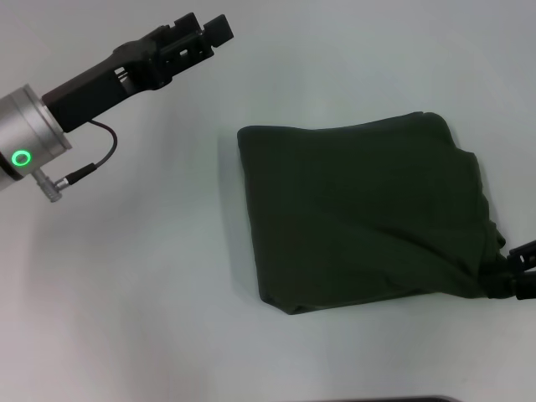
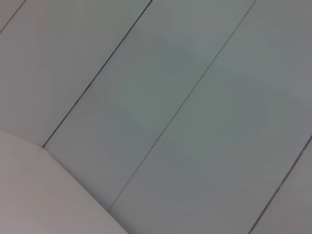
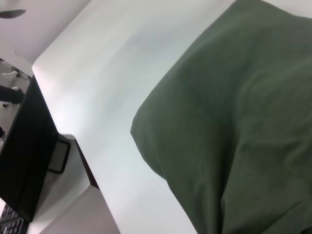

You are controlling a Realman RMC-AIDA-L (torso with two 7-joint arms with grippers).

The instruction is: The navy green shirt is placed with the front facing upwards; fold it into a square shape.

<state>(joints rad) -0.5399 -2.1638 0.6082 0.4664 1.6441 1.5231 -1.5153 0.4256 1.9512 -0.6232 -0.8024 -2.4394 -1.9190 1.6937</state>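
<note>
While the left gripper [image 1: 201, 38] hangs raised off to the left, well apart from the cloth, the shirt [image 1: 360, 209] lies folded into a rough square on the white table [image 1: 126, 318], plain green side up. The right gripper [image 1: 512, 272] pinches the shirt's near right corner, bunching it.
</note>
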